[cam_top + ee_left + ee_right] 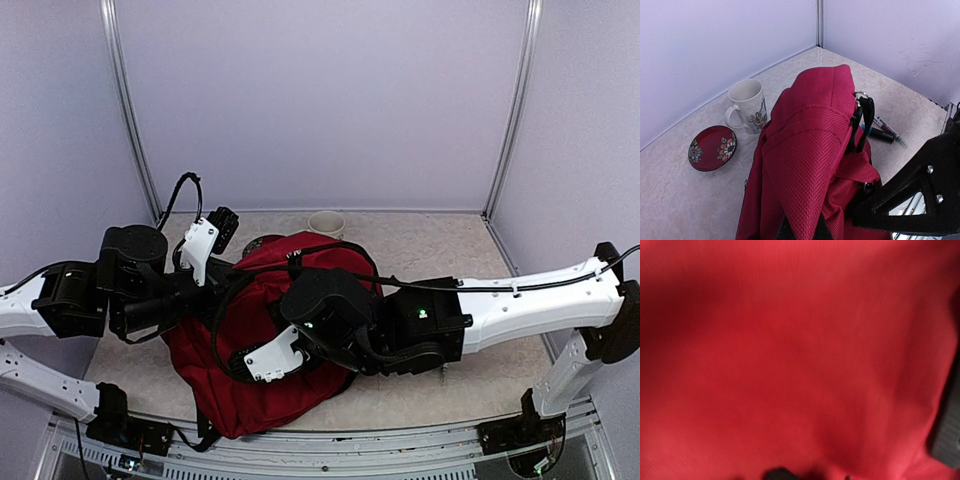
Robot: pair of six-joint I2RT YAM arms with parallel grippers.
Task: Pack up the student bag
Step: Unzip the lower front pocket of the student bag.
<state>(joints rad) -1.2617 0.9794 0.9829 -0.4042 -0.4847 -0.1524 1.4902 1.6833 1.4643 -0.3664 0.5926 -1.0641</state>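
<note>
The student bag (275, 395) is a large dark-red backpack lying across the middle of the table. My left gripper (802, 231) is shut on a raised fold of the bag's (810, 150) fabric, which stands up like a tent; the gripper (243, 272) sits at the bag's left edge. My right gripper (247, 362) reaches over from the right and presses down into the bag. Blurred red cloth (790, 355) fills the right wrist view, with only dark pieces (780, 474) at the bottom and right edges, so the jaw gap cannot be read.
A white flowered mug (747, 105) and a red flowered saucer (712, 148) stand behind the bag near the back wall; the mug (326, 222) also shows from above. Pens (886, 132) lie beyond the bag's black strap (862, 125). Walls enclose the table.
</note>
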